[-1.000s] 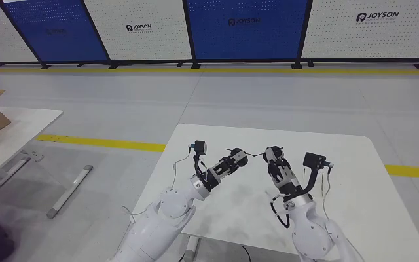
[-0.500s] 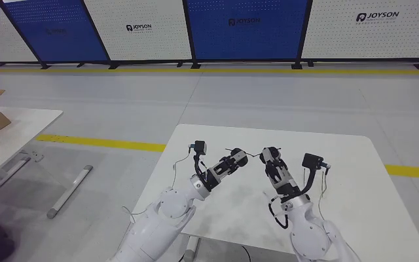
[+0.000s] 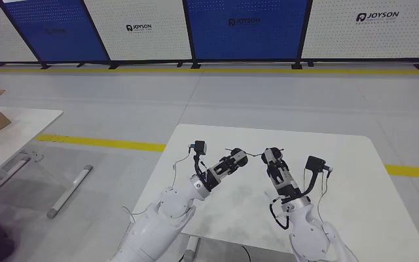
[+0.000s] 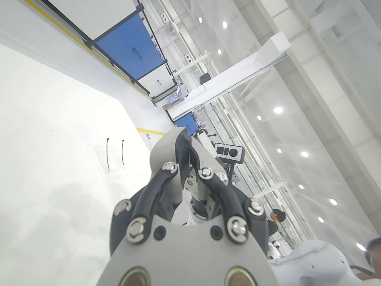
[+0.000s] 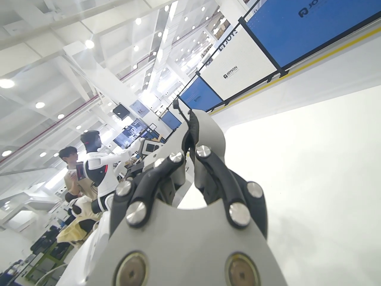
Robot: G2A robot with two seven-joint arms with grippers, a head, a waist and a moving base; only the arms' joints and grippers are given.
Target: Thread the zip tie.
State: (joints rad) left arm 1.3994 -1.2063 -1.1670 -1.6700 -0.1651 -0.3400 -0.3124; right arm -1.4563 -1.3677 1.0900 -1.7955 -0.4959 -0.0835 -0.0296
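Both arms hover over the white table (image 3: 340,164). A thin black zip tie (image 3: 252,154) spans the short gap between the two grippers. My left gripper (image 3: 238,157) is shut, and its fingertips (image 4: 185,138) are pressed together on one end of the tie. My right gripper (image 3: 270,156) faces it from the right and is shut on the other end. In the right wrist view a short black piece of the zip tie (image 5: 178,106) sticks out past the closed fingertips (image 5: 196,121).
Two spare black zip ties (image 4: 108,154) (image 4: 122,152) lie side by side on the table, beyond the left gripper. The table's far edge (image 3: 268,129) borders grey floor with a yellow line. The right arm's wrist camera (image 3: 316,163) juts out beside its gripper.
The right gripper shifted slightly toward the left gripper and then back. The left arm has stayed still, and both grippers remain shut.
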